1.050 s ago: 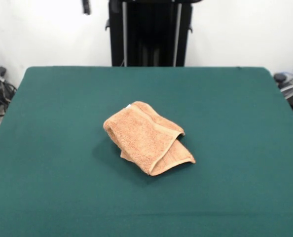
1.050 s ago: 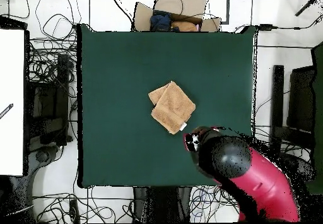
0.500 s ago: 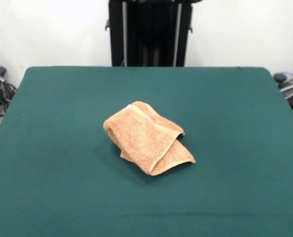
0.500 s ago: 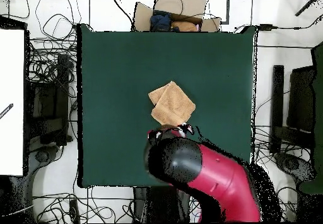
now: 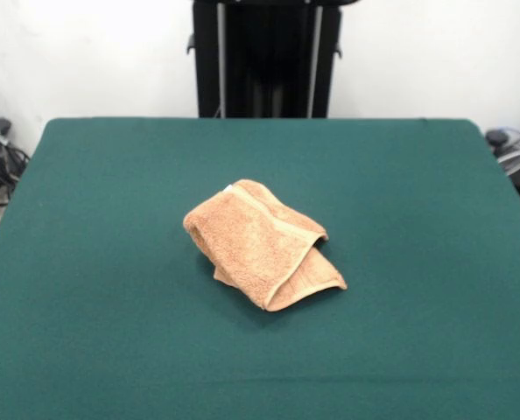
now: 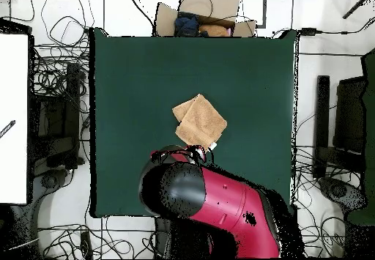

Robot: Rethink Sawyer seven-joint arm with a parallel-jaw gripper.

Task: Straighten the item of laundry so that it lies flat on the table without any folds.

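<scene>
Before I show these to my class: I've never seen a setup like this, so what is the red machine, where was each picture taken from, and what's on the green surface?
The red and black shape is a robot arm, seen from a camera straight above. The other picture comes from a camera across the table, and no arm shows in it. On the table's green top lies one orange towel, folded over itself, not flat. In the overhead picture the arm's bulk hides most of its hand, so I cannot tell whether it is open or shut. Nothing appears to be held; the towel lies free.
</scene>
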